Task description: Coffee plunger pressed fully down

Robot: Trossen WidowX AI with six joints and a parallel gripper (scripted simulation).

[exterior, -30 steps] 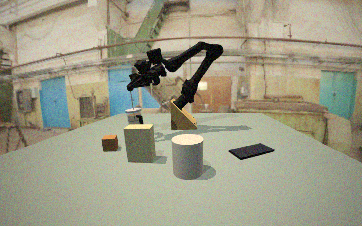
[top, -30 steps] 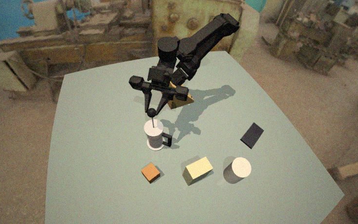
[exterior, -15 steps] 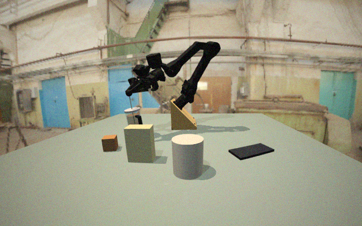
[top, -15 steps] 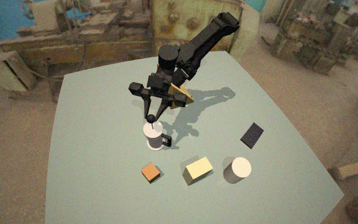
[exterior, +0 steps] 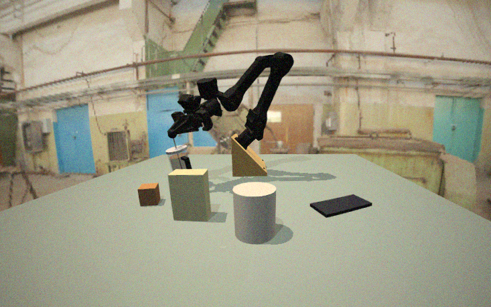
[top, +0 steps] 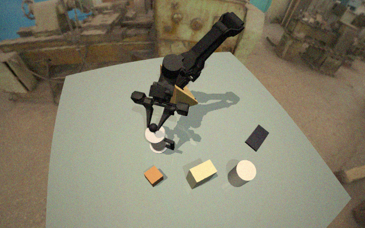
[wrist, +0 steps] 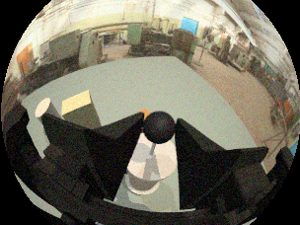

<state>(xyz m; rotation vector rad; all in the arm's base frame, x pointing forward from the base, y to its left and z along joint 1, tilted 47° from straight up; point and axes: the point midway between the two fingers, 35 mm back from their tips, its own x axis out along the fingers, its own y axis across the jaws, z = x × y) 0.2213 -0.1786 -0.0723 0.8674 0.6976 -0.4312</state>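
Gripping the plunger knob (top: 152,127), the gripper (top: 156,126) has its two dark fingers clamped on either side of the small black ball, which sits just above the press lid (top: 155,135) in the top view. In the exterior view a short length of thin rod (exterior: 174,143) still shows between knob and lid, so the plunger is not fully down. The coffee press (top: 158,143) stands tilted on the pale green table (top: 98,175), left of centre, in front of the arm's tan wedge base (top: 183,96). It has a white lid, a clear greyish body, a white foot and a black handle (top: 170,143) pointing right in the top view. Cannot tell what is inside the body; it just looks grey.

Arm (exterior: 256,95): rises from the wedge base, elbow high, then folds forward and down, wrist pitched so the fingers point down at the press. The wrist view looks straight along the fingers, with the knob (wrist: 160,124) between the tips and the lid (wrist: 153,160) beneath.

Around it: an orange cube (top: 153,175) nearer the front, near the press; a pale yellow block (top: 202,172) to the cube's right, standing tall in the exterior view and hiding the lower part of the press there; a white-topped grey cylinder (top: 245,171) right of the block; a flat dark slab (top: 256,137) lying well apart on the right. All stand separate, none touching. Behind the table is a blurred workshop backdrop with blue doors (exterior: 73,139).
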